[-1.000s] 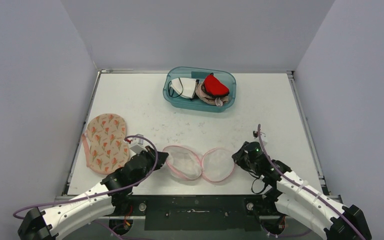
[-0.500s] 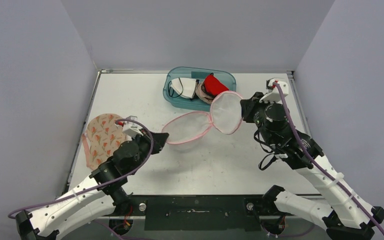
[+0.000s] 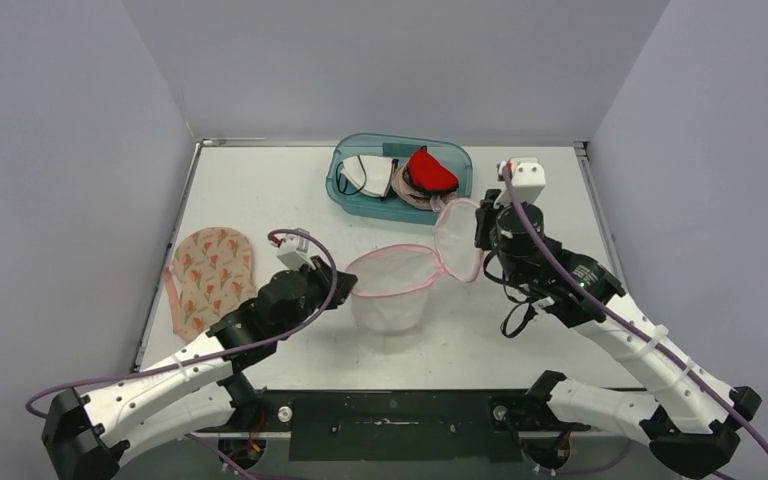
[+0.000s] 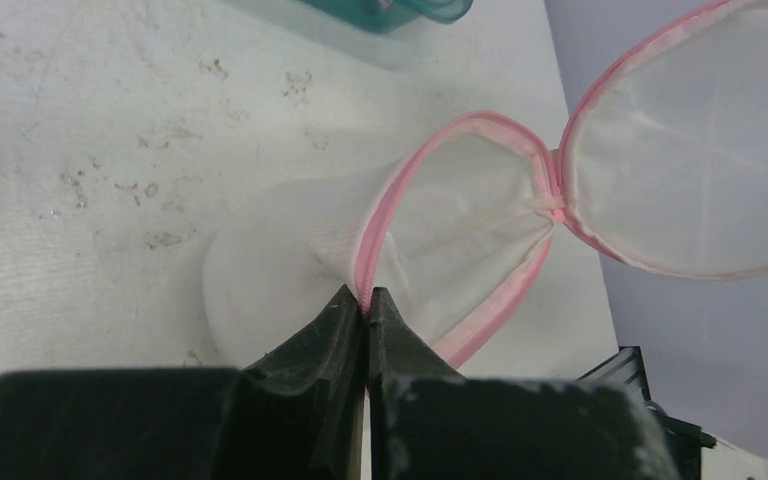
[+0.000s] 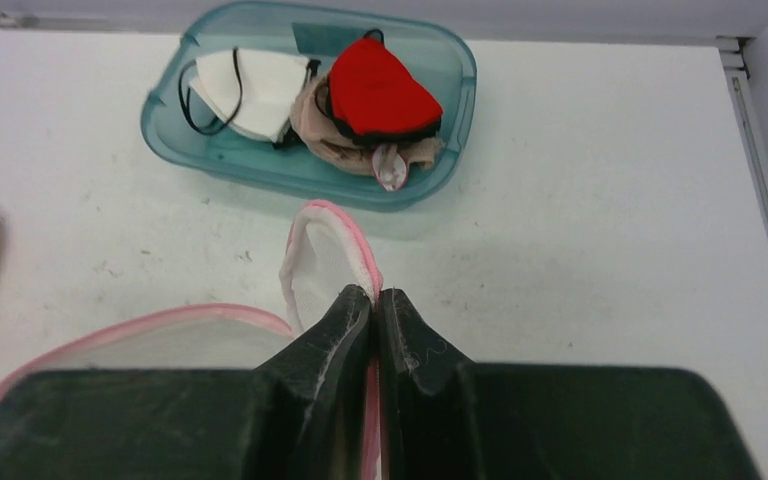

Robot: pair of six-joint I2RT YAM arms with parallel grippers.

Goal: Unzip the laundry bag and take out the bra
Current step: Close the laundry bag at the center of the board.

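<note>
**Top view.** The laundry bag [image 3: 392, 288] is unzipped into two round mesh halves joined at a seam. It hangs between the arms near mid-table. A floral cloth [image 3: 210, 278] lies flat on the table [image 3: 260, 190] at far left, well apart from the bag. The risk here is tension: if the arms spread further, we expect the seam to strain or a rim to slip free. The left gripper [image 3: 338, 290] grasps the sagging half and the right gripper [image 3: 480, 226] grasps the upright half, just beside the teal tub [image 3: 336, 190].

**Left wrist view.** The hold is shallow, so a jerk could pull the pink trim out and drop this half. The left gripper [image 4: 367, 300] is clenched on that trim alone. No garment shows inside the laundry bag [image 4: 460, 220].

**Right wrist view.** The raised half stands near the teal tub [image 5: 460, 100], and we judge that a forward swing could snag the red garment [image 5: 380, 90] or the others piled there. The right gripper [image 5: 375, 297] is pressed tight on the pink trim [image 5: 345, 225], with no visible gap between the jaws.
</note>
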